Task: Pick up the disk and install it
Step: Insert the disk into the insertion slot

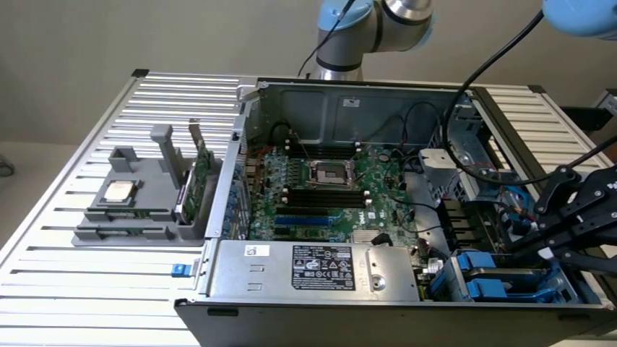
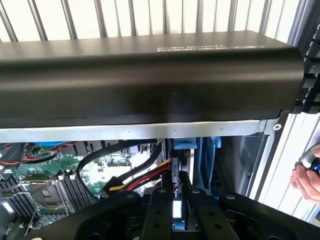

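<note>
One black gripper (image 1: pixel 564 238) hangs over the open computer case (image 1: pixel 337 94), at the corner by its drive bay, fingers clenched on the disk's (image 2: pixel 178 210) thin edge above the blue carriers (image 1: pixel 492 278). We judge the disk rigid, fairly heavy and shock-sensitive, best held by its side rails, not the label.
</note>
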Robot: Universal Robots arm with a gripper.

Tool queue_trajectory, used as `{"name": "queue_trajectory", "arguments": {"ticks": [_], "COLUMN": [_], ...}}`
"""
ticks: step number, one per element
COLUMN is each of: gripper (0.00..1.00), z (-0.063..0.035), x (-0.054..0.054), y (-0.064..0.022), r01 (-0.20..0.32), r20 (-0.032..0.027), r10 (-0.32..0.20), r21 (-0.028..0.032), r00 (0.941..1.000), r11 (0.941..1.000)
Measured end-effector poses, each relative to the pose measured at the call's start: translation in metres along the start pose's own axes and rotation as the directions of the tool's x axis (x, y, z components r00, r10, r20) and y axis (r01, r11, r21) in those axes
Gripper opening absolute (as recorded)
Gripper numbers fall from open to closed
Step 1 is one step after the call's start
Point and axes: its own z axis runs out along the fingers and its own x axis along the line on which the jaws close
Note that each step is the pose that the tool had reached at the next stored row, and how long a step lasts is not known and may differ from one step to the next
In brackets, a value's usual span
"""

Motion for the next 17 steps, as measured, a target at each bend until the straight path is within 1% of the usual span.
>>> {"name": "queue_trajectory", "arguments": {"ticks": [3,6,7,11,13,14,15,17], "gripper": [0.17,0.17,0.17,0.17,0.18,0.18,0.24,0.36], "z": [0.0027,0.0059,0.0065,0.0060,0.0059,0.0062,0.0064,0.0050], "x": [0.0000,0.0000,0.0000,0.0003,0.0002,0.0003,0.0002,0.0001], "y": [0.0017,0.0035,0.0044,0.0074,0.0077,0.0076,0.0077,0.0070], "r01": [0.000,0.000,0.000,0.000,-0.001,0.000,0.000,-0.001], "r20": [0.0006,0.0015,0.0013,0.0018,0.0023,0.0015,0.0012,0.0028], "r10": [0.000,0.000,0.000,0.000,0.000,0.000,0.000,0.001], "r21": [0.0104,0.0168,0.0213,0.0438,0.0519,0.0538,0.0547,0.0552], "r00": [1.0000,1.0000,1.0000,1.0000,1.0000,1.0000,1.0000,1.0000], "r11": [0.9999,0.9999,0.9998,0.9990,0.9987,0.9985,0.9985,0.9985]}}
